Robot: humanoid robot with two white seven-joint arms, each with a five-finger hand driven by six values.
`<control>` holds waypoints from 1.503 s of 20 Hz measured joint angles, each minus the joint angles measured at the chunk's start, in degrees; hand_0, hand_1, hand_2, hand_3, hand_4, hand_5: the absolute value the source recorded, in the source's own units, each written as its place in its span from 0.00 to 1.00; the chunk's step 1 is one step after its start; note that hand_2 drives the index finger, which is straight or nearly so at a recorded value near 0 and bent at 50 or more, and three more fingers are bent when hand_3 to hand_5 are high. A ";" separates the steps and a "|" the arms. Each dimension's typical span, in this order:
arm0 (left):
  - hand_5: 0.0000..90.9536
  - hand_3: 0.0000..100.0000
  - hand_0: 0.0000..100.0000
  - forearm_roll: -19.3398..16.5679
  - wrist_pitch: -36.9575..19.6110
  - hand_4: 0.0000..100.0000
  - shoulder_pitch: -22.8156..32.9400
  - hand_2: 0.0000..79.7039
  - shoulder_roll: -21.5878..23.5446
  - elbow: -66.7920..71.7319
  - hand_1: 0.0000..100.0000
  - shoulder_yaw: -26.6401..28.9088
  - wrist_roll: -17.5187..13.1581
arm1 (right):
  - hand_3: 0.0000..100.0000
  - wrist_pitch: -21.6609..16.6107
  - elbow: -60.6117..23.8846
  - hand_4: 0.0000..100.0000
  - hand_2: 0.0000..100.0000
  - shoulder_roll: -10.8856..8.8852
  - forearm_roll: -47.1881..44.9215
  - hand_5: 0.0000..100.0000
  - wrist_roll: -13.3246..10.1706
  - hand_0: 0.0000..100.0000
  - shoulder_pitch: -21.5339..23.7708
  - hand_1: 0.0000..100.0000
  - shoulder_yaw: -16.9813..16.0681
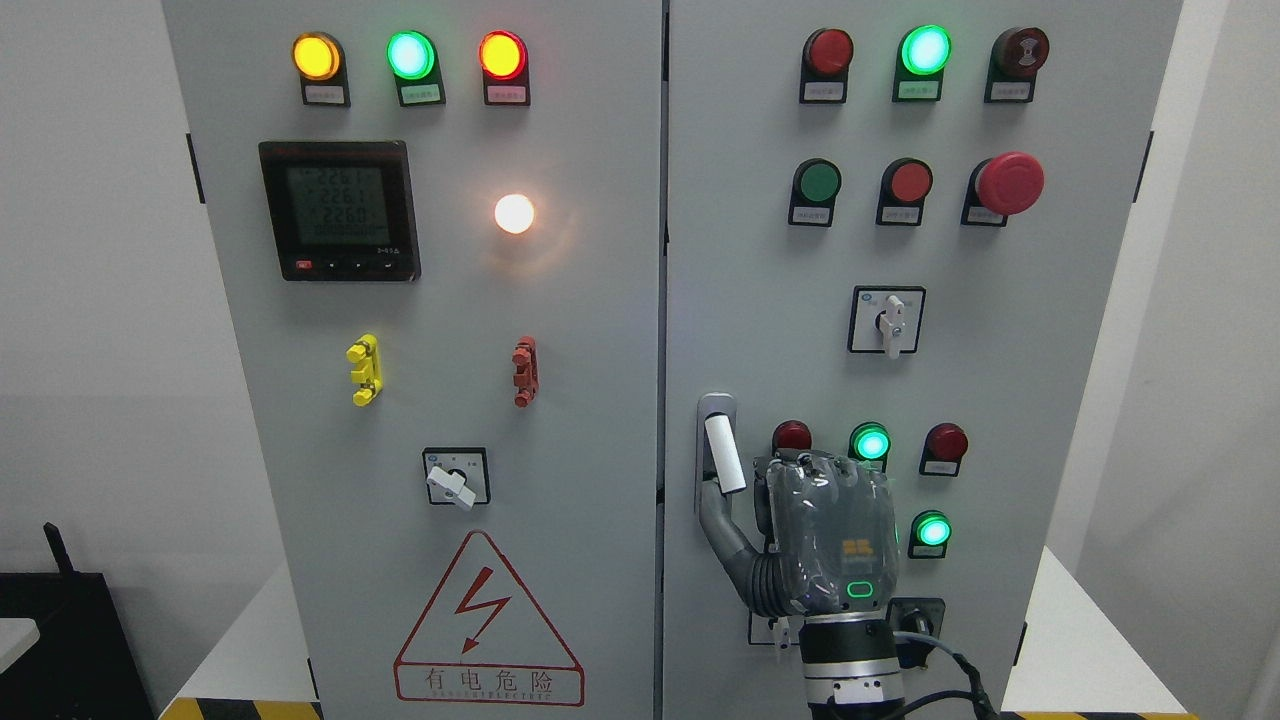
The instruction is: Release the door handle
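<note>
The right robot hand, rising from the bottom edge right of centre, shows its back to the camera with fingers curled closed, only the thumb reaching left to touch the lower end of the white door handle. That handle sits in its grey recess at the lower middle of the frame, on the cabinet's right door just beside the centre seam. To let go cleanly, I judge the thumb should lift off and the hand draw straight back, clear of the green lamp and red lamp above the knuckles
</note>
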 measured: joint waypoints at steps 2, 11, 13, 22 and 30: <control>0.00 0.00 0.12 0.00 0.00 0.00 0.00 0.00 0.00 0.00 0.39 -0.03 0.02 | 1.00 0.00 -0.05 1.00 1.00 0.02 -0.04 0.97 -0.14 0.51 0.20 0.48 -0.09; 0.00 0.00 0.12 0.00 0.00 0.00 0.00 0.00 0.00 0.00 0.39 -0.10 -0.15 | 1.00 -0.09 -0.19 1.00 1.00 0.11 -0.16 0.97 -0.38 0.52 0.68 0.48 -0.43; 0.00 0.00 0.12 0.00 0.00 0.00 0.00 0.00 0.00 0.00 0.39 -0.12 -0.19 | 1.00 -0.11 -0.21 1.00 1.00 0.12 -0.18 0.97 -0.40 0.52 0.71 0.47 -0.52; 0.00 0.00 0.12 0.00 0.00 0.00 0.00 0.00 0.00 0.00 0.39 -0.05 -0.21 | 1.00 -0.13 -0.30 1.00 1.00 0.15 -0.24 0.97 -0.55 0.53 0.75 0.46 -0.92; 0.00 0.00 0.12 0.00 0.00 0.00 0.00 0.00 0.00 0.00 0.39 -0.10 -0.23 | 1.00 -0.17 -0.32 1.00 1.00 0.16 -0.32 0.97 -0.59 0.55 0.71 0.43 -1.38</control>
